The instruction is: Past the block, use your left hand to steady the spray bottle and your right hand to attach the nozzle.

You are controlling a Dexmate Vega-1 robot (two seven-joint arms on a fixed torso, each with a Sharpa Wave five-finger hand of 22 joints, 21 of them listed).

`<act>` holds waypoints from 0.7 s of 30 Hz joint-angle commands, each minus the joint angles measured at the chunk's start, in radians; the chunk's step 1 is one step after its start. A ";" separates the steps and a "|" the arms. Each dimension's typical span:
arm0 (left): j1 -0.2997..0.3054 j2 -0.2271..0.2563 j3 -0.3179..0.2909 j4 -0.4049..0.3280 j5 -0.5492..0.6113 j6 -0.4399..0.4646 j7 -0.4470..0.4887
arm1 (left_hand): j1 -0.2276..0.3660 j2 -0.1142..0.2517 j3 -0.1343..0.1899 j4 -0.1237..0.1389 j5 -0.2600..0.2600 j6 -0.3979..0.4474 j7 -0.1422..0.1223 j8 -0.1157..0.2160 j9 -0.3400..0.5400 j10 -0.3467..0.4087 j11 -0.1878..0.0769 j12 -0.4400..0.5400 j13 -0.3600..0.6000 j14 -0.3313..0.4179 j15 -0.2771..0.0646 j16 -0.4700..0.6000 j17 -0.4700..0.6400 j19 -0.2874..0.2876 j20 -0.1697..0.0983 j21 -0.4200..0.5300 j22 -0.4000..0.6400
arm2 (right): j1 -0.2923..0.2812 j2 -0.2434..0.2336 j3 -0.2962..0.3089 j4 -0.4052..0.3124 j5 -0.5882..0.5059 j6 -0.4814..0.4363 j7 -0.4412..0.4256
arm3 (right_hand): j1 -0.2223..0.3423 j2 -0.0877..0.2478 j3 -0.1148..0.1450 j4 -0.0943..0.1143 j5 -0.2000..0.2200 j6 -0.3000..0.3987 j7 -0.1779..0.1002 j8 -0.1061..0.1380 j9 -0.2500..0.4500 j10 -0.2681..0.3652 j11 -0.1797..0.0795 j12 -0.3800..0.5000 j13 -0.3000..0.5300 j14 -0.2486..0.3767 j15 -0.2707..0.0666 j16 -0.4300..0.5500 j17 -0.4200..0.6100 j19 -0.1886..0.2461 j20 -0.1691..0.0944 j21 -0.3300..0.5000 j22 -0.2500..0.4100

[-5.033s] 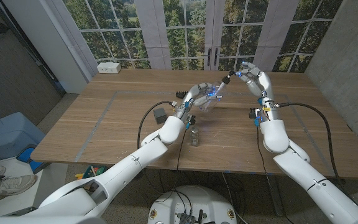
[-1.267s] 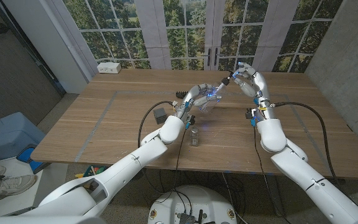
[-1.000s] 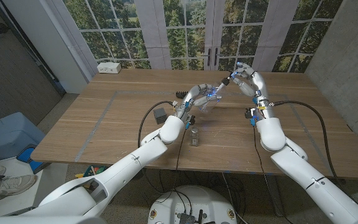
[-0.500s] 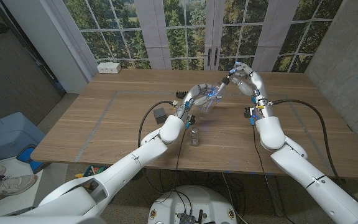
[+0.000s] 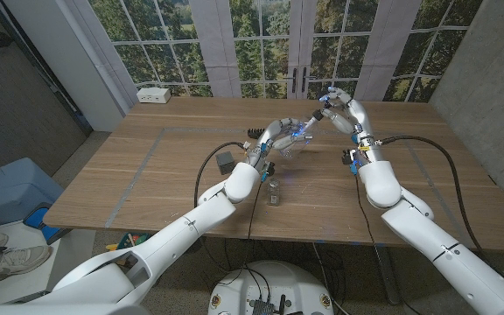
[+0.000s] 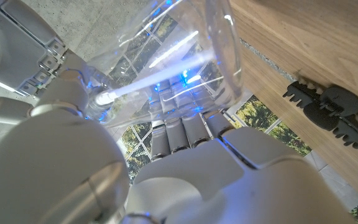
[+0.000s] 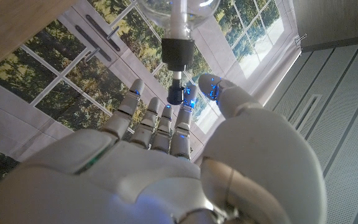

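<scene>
Near the centre of the head view, slightly above the middle of the frame, the left hand gripped the clear spray bottle, holding it tilted with its neck toward the upper right. Seen in the left wrist view, the fingers were wrapped around the bottle's transparent body, lit by blue light. The right hand sat just right of the bottle, its fingers partly open near the black nozzle at the bottle's mouth; the right wrist view showed the nozzle with its white tube reaching into the bottle's neck. Lower in the head view, a small clear bottle stood on the wooden table, with a dark cube to its left.
</scene>
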State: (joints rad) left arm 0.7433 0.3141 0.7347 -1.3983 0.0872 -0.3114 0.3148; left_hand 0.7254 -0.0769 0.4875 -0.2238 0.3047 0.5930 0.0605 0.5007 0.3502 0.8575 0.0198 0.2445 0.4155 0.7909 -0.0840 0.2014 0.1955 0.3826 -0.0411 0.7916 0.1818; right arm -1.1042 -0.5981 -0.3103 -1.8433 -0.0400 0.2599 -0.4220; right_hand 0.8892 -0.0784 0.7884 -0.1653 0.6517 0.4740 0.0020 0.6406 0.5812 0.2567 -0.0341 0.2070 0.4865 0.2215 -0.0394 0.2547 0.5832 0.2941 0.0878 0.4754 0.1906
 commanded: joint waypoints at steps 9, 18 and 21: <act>0.009 0.001 0.000 -0.011 0.010 -0.014 0.012 | 0.071 0.243 0.167 0.164 0.007 0.155 -0.155 0.213 0.013 0.259 -0.221 0.002 0.002 -0.002 -0.150 -0.001 0.002 -0.002 -0.040 0.004 0.002 | -0.021 -0.016 0.023 0.000 0.110 -0.002 0.030 | -0.067 -0.004 0.003 0.011 0.024 0.035 0.075 -0.038 -0.061 -0.021 0.049 0.003 -0.002 -0.003 0.038 -0.001 0.008 0.027 0.010 0.017 0.003; 0.010 -0.002 0.002 -0.017 0.016 -0.013 0.014 | 0.072 0.243 0.166 0.164 0.009 0.154 -0.155 0.213 0.013 0.259 -0.221 0.003 0.003 -0.001 -0.149 0.000 0.003 -0.002 -0.040 0.005 0.002 | -0.038 0.004 0.037 0.050 0.135 0.103 0.020 | -0.101 -0.006 0.008 0.009 0.059 0.114 0.120 -0.015 -0.074 0.024 0.071 0.019 0.002 0.030 0.044 0.013 0.015 0.068 0.007 0.033 0.001; 0.011 -0.003 0.002 -0.020 0.020 -0.013 0.016 | 0.072 0.243 0.166 0.165 0.010 0.152 -0.154 0.213 0.014 0.259 -0.221 0.003 0.003 0.000 -0.149 0.000 0.003 -0.003 -0.040 0.005 0.002 | -0.041 0.006 0.042 0.062 0.157 0.122 0.031 | -0.110 -0.008 0.008 0.008 0.069 0.125 0.134 -0.005 -0.068 0.037 0.076 0.022 0.004 0.044 0.051 0.019 0.017 0.087 0.002 0.040 0.001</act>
State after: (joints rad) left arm 0.7514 0.3141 0.7347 -1.4107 0.0988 -0.3205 0.3262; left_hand 0.7254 -0.0769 0.4872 -0.2235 0.3041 0.5930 0.0605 0.5007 0.3532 0.8575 0.0198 0.2437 0.4153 0.7893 -0.0823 0.2014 0.1956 0.3826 -0.0411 0.7916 0.1818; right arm -1.1293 -0.6023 -0.2853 -1.8212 0.0631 0.3028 -0.4050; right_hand 0.7841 -0.0841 0.7908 -0.1569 0.7103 0.5832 0.1274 0.6253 0.5066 0.2795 0.0379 0.2235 0.4847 0.2516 0.0079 0.2630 0.5959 0.3640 0.0905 0.5070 0.1908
